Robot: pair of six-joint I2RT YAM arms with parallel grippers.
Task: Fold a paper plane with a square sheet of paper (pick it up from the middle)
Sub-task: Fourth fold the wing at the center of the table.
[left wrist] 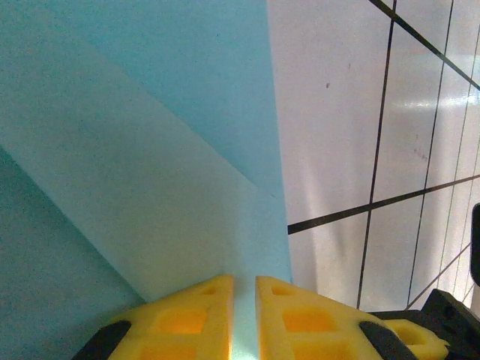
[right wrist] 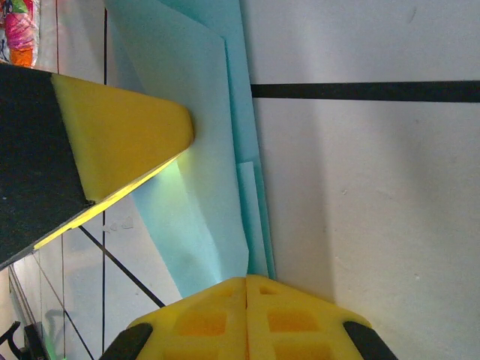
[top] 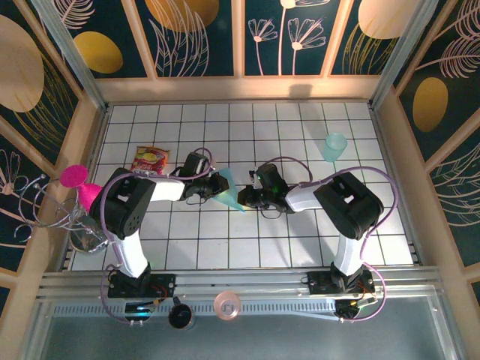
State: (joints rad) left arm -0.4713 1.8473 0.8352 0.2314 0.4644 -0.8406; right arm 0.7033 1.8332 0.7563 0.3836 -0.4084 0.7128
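The light-blue sheet of paper (top: pixel 229 192) is folded into a narrow pointed wedge with layered creases, at the middle of the white tiled table between both grippers. My left gripper (top: pixel 211 183) comes in from the left. In the left wrist view its yellow fingers (left wrist: pixel 202 307) stand almost together with the paper (left wrist: pixel 150 150) running into the thin gap at the gripper (left wrist: pixel 244 283). My right gripper (top: pixel 246 199) is shut, and the paper's folded edges (right wrist: pixel 206 157) run into its fingertips at the gripper (right wrist: pixel 247 279). A left finger (right wrist: pixel 120 127) rests on the paper there.
A translucent teal cup (top: pixel 334 146) stands at the back right. A red and yellow snack packet (top: pixel 151 160) lies at the back left, close to the left arm. A pink object (top: pixel 79 184) and a wire stand sit at the left edge. Patterned walls enclose the table.
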